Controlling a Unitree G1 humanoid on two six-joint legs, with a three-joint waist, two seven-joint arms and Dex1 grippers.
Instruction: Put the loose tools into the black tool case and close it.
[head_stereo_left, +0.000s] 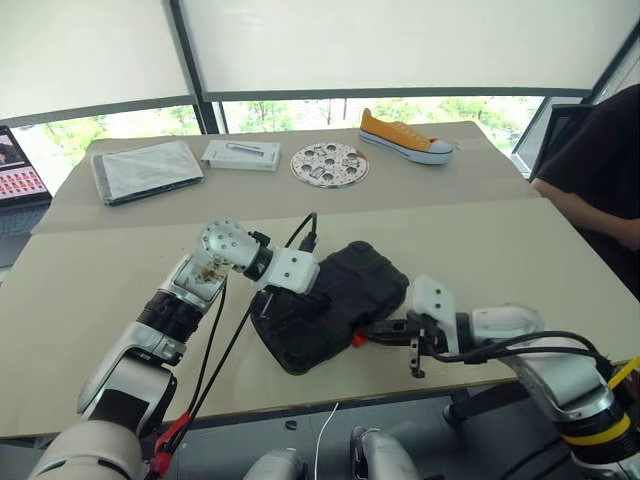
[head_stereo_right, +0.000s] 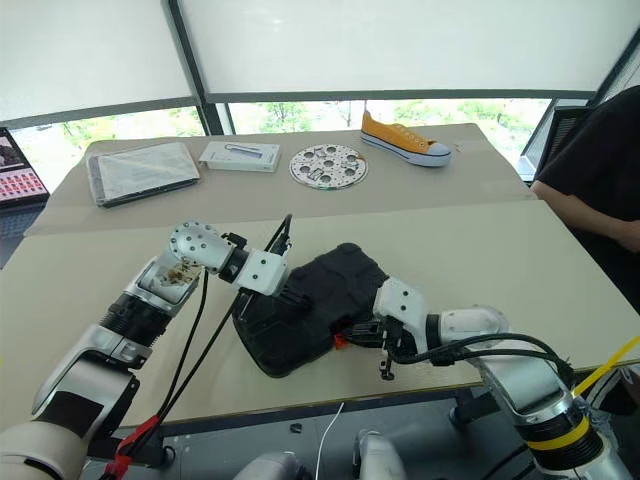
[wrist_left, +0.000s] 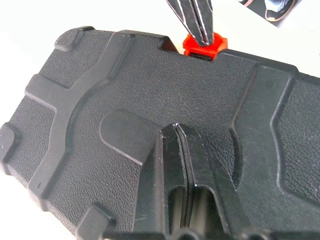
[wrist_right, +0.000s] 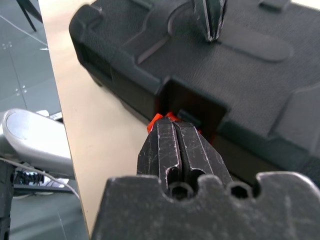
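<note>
The black tool case (head_stereo_left: 345, 290) lies with its lid down on the near table, just in front of me. No loose tools are in view. My left gripper (head_stereo_left: 328, 287) is shut, and its tips (wrist_left: 176, 128) rest on the textured lid (wrist_left: 100, 100). My right gripper (head_stereo_left: 374, 333) is also shut. It reaches in from the right, and its tips (wrist_right: 174, 125) sit against the orange latch (wrist_right: 158, 120) on the case's front edge. In the left wrist view the right gripper's fingers (wrist_left: 192, 20) touch the latch (wrist_left: 202, 47).
On the far table lie a grey folded cloth (head_stereo_left: 145, 170), a white flat box (head_stereo_left: 240, 153), a round perforated disc (head_stereo_left: 330, 164) and a yellow sneaker (head_stereo_left: 405, 137). A laptop (head_stereo_left: 20, 172) stands at the left edge. A person in black (head_stereo_left: 600, 170) sits at the right.
</note>
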